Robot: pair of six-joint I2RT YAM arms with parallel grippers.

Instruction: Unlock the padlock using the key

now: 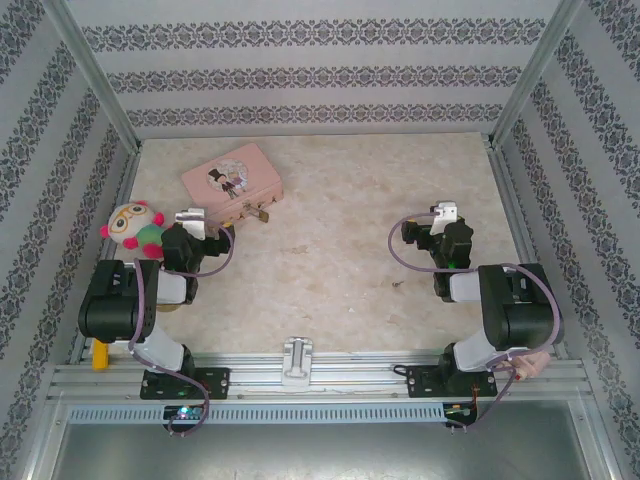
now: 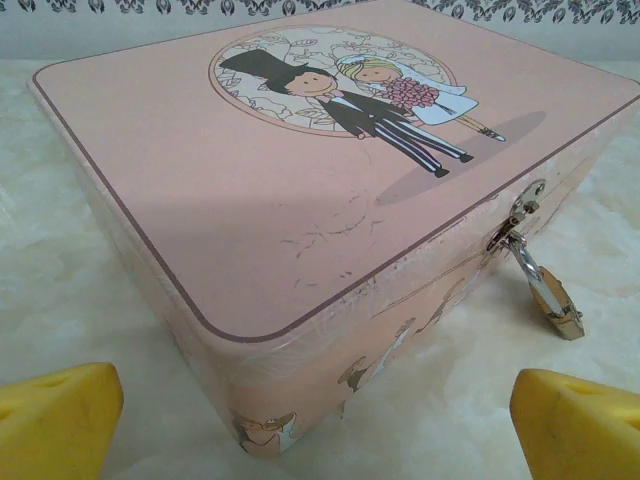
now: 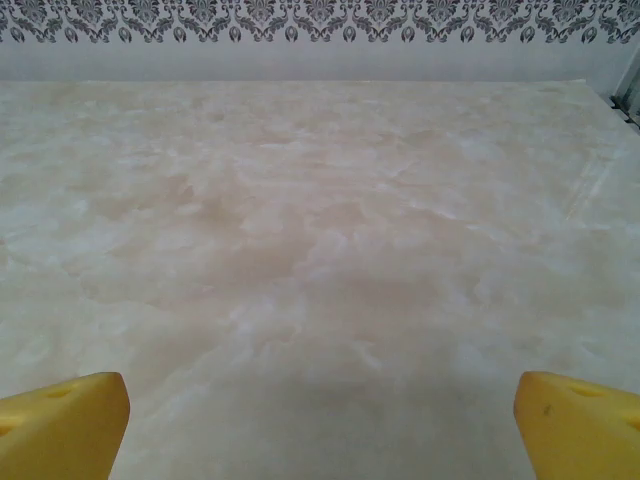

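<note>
Padlock hangs from pink tin hasp, keeping it shut. Left tool, released, faces tin for approach; right tool, released, hovers over desk.

In the top view the tin lies on the table in the upper left of the frame. The padlock hangs at the tin's lower right edge. The toy sits at the left edge, below the tin, with the left gripper between toy and padlock. The key lies right of centre, well apart from the padlock, to the lower left of the right gripper. In the left wrist view the padlock hangs from the hasp at middle right.
</note>
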